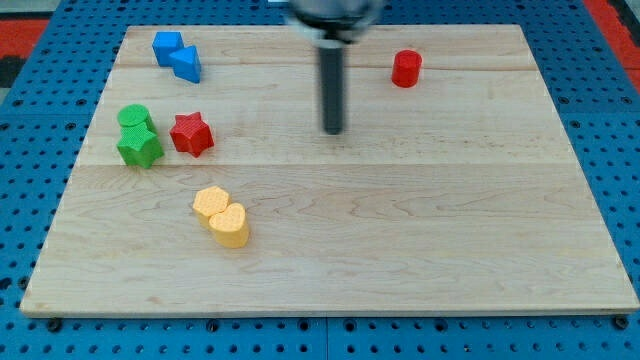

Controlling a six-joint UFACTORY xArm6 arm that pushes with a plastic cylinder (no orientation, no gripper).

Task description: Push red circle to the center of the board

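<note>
The red circle (406, 69) stands on the wooden board (400, 230) near the view's top, right of middle. My tip (332, 131) is the lower end of the dark rod, left of and below the red circle, apart from it. It touches no block.
A blue cube (166, 46) and a blue triangle (186, 65) sit at the top left. A green circle (134, 119), a green star (139, 148) and a red star (191, 133) sit at the left. A yellow hexagon (210, 203) and a yellow heart (230, 225) sit lower left.
</note>
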